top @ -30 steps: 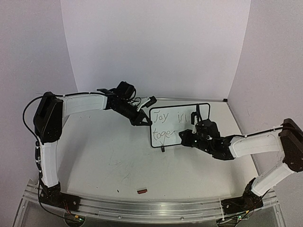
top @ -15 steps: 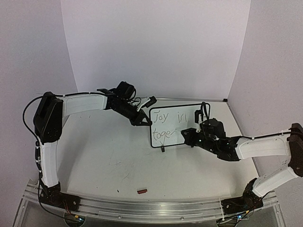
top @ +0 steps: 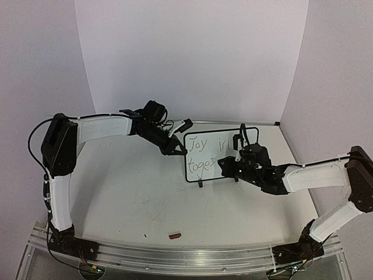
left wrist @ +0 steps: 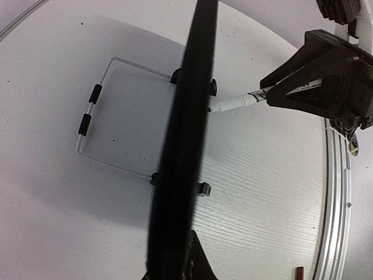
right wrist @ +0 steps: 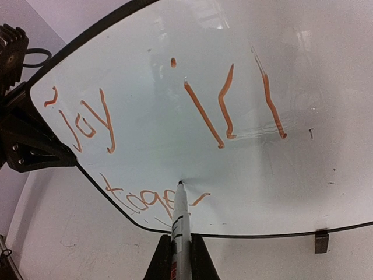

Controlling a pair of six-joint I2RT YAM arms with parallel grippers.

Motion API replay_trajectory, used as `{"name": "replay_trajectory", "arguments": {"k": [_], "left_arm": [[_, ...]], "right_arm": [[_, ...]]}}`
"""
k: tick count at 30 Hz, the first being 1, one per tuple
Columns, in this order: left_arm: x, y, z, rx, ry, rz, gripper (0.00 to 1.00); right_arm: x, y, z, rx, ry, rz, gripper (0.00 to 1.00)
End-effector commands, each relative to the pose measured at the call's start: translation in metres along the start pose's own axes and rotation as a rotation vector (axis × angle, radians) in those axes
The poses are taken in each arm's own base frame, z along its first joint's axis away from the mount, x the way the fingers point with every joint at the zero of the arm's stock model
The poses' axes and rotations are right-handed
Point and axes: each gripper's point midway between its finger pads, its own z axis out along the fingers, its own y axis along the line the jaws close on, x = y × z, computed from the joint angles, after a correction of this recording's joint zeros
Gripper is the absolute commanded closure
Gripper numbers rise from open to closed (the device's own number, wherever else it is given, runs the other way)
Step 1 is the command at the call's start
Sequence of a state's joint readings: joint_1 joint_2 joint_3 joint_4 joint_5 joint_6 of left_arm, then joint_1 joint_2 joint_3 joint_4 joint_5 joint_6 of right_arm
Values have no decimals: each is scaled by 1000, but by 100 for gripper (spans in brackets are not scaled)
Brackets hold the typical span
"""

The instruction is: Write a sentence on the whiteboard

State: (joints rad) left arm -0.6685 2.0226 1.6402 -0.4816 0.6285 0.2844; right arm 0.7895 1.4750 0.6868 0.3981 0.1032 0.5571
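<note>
The left arm [top: 102,128] rose from its base, bent at the elbow and reached rightward, its pincer [top: 178,147] clamped on the whiteboard's [top: 210,153] left edge. The right arm [top: 315,175] stretched leftward, low over the desk [top: 128,186], its pincer [top: 234,165] closed round a marker [right wrist: 179,227].

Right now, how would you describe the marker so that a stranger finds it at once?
The whiteboard stands at the back middle of the table. The right gripper meets it from the right, and the marker pokes out between its fingers, tip on the lower line of the sentence. It is the only thin white stick; the left gripper grips just the board's edge.
</note>
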Motion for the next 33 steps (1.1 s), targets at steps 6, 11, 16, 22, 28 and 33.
{"name": "replay_trajectory", "arguments": {"k": [6, 11, 16, 22, 28, 33], "left_arm": [[2, -1, -12, -44, 24, 17, 100], [3, -1, -12, -45, 25, 18, 100], [2, -1, -12, -45, 24, 18, 100], [2, -1, -13, -46, 23, 19, 100], [2, -1, -13, -45, 23, 20, 100], [1, -1, -13, -47, 22, 21, 100]], "right_arm": [[2, -13, 6, 54, -13, 29, 100], [13, -20, 7, 71, 11, 33, 100], [24, -26, 8, 83, 37, 47, 100], [35, -33, 8, 98, 59, 55, 100], [27, -34, 5, 111, 30, 57, 100], [11, -29, 0, 106, -15, 57, 100]]}}
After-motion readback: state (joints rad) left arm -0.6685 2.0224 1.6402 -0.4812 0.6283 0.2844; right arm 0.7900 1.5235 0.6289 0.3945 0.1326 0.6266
